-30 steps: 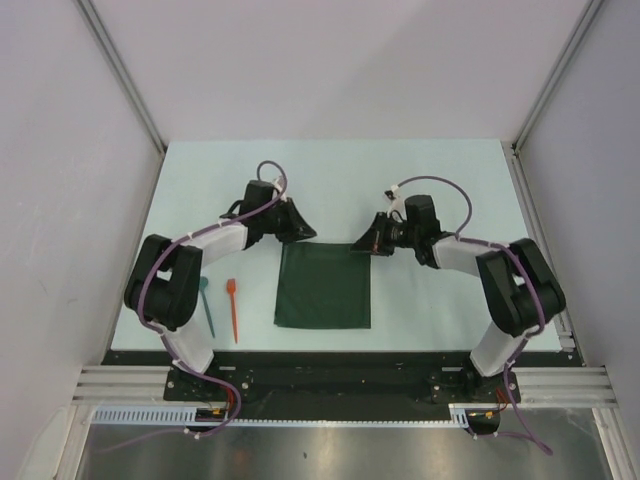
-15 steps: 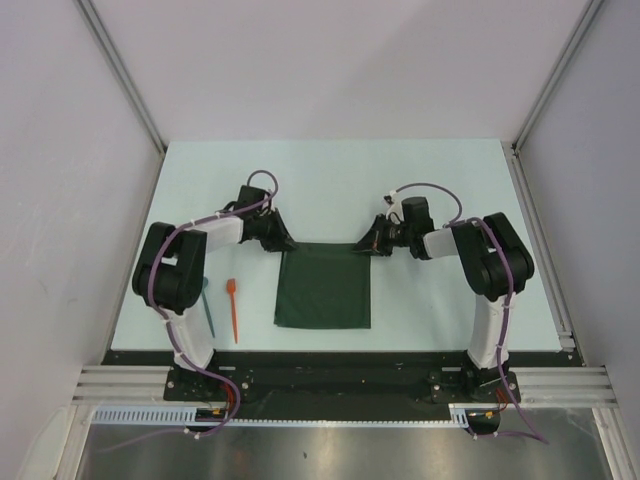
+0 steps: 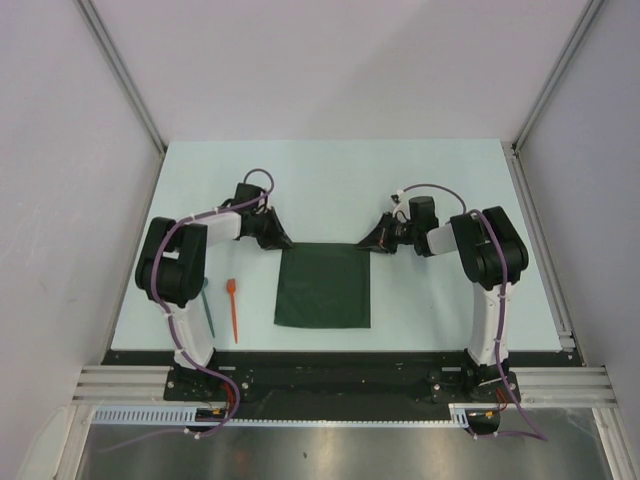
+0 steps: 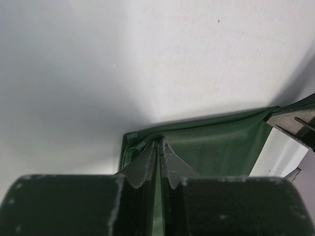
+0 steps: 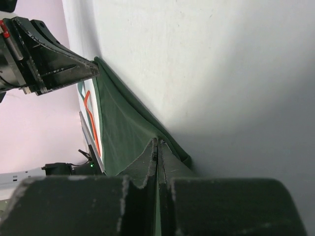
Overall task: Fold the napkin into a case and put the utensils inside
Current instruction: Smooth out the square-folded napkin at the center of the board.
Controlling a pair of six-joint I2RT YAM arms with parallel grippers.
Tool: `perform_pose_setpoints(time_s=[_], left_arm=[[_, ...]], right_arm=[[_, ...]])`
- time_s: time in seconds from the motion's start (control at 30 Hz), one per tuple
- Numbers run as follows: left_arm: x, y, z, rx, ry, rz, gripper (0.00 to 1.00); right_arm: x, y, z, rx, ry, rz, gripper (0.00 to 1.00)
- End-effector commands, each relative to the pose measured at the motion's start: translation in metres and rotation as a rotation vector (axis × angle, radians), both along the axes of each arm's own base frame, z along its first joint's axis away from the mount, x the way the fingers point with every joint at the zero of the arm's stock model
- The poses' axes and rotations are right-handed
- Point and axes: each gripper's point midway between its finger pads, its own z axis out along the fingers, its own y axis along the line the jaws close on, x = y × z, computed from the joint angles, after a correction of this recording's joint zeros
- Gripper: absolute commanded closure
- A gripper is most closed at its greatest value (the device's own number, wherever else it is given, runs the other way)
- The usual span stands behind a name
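The napkin is lying flat on the surface, spread as a dark green rectangle near the middle of the near edge. Its far left corner is being pinched by the left hand, whose fingers are being pressed together on the cloth. In the left wrist view the fabric is bunching slightly into a small puckered fold just beside the tips. The far right corner is being gripped by the right hand, its fingers likewise closed on the cloth, with the hem rising a little into the tips. Both hands are being held low, close to the surface, and are facing each other across the napkin's far edge.

The two utensils are lying apart from the napkin, toward the near left corner of the surface. The orange-red utensil is resting to the left of the cloth without touching it. The teal utensil is lying beside it, further left, with its far end being partly hidden by the left arm.
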Motion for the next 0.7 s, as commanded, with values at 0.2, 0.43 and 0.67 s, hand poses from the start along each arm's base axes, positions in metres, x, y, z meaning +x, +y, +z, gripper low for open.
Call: perform_pose_setpoints(time_s=[0.2,0.43,0.67], left_arm=[[0.025,0.047,0.014,0.258,-0.097,0.031,0.85],[0.026,0.034,0.077,0.227,-0.222,0.002,0.73],[-0.001,-0.004,0.154,0.05,-0.402,-0.088,0.57]], right_arm=[[0.03,-0.015,0.017,-0.086,-0.111,-0.015,0.93],[0.033,-0.034,0.066,-0.246,-0.179,-0.02,0.67],[-0.025,-0.034,0.059,-0.277,-0.098,0.033,0.49]])
